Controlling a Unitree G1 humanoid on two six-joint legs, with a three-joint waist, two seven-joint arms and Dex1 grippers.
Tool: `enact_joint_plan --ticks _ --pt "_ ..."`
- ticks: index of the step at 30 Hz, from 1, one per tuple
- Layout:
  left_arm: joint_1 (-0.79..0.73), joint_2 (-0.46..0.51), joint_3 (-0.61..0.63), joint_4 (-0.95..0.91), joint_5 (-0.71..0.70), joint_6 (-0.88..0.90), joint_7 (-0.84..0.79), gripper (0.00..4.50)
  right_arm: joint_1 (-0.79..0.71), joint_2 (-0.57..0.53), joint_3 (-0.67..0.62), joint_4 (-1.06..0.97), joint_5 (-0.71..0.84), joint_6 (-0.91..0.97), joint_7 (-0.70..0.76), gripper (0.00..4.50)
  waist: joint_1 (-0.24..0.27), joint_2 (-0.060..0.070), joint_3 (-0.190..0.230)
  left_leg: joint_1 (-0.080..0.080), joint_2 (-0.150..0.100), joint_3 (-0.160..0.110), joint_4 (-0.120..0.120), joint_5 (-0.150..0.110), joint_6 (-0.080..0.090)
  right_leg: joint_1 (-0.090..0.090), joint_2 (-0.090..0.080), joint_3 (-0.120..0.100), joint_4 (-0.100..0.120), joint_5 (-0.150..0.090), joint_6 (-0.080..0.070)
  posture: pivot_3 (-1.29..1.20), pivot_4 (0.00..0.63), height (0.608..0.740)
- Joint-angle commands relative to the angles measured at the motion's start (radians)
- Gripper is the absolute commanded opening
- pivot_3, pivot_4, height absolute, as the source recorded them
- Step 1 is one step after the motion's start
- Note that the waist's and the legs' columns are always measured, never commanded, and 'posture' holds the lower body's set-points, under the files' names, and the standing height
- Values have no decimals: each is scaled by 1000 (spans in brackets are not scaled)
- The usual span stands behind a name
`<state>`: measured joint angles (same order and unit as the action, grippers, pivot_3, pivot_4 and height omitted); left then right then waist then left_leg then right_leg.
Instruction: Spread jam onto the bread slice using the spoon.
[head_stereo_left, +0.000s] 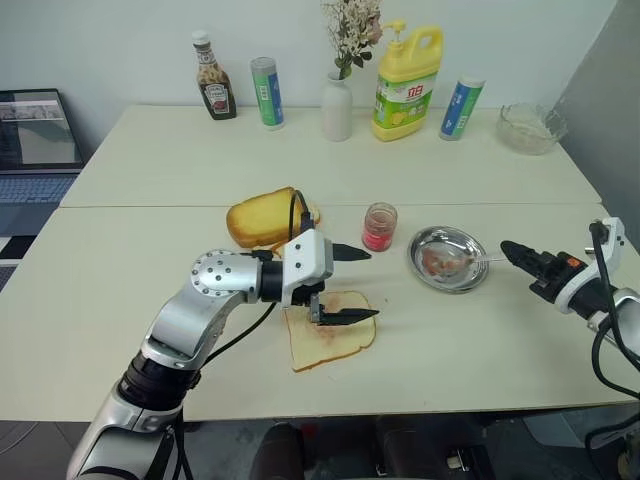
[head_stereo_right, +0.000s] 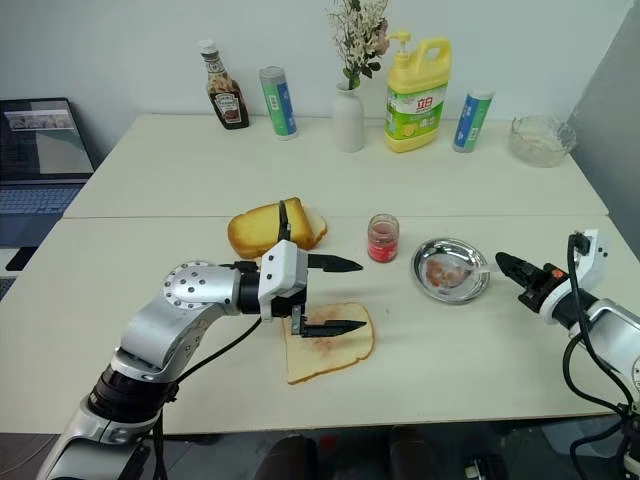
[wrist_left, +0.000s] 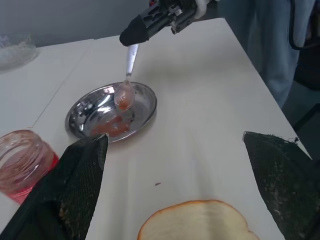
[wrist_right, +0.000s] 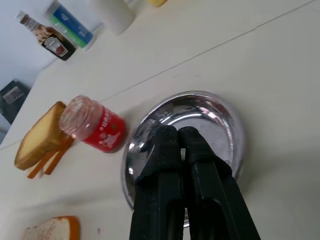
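The bread slice lies flat near the table's front edge, pale with a faint pink smear. My left gripper hovers well above it, pointing right, with its fingers wide open and nothing between them. The jam jar stands open just beyond, between the bread and a steel dish. My right gripper is shut on the handle of the spoon. The spoon's bowl carries jam and hangs over the dish, which holds red smears. In the right wrist view the shut fingers cover the spoon.
Thick toasted slices lie behind the left gripper. Along the far edge stand a ketchup bottle, two tubes, a white vase, a yellow jug and a glass bowl. A laptop sits far left.
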<state>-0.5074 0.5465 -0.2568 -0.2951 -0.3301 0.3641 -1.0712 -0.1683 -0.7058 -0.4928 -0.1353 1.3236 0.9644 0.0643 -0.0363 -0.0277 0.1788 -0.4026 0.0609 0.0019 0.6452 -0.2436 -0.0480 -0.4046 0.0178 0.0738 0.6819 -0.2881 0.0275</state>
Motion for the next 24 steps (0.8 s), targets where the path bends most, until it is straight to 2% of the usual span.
enact_joint_plan --ticks 1,10,24 --pt "-47 -35 -23 6 7 -8 9 4500 -61 -20 -11 118 -92 -51 63 59 3 0 0 0 0 0 0 0 0 0 0 0 0 0 0 0 150 740" --pt "-71 -79 -50 14 17 2 20 4500 -173 -12 28 318 -290 -71 161 59 5 1 0 0 0 0 0 0 0 0 0 0 0 0 0 0 150 740" --pt "-94 -110 -82 36 57 17 48 4500 -179 36 21 261 -346 -25 204 59 4 1 -1 1 0 0 0 0 0 1 0 0 0 0 0 0 150 740"
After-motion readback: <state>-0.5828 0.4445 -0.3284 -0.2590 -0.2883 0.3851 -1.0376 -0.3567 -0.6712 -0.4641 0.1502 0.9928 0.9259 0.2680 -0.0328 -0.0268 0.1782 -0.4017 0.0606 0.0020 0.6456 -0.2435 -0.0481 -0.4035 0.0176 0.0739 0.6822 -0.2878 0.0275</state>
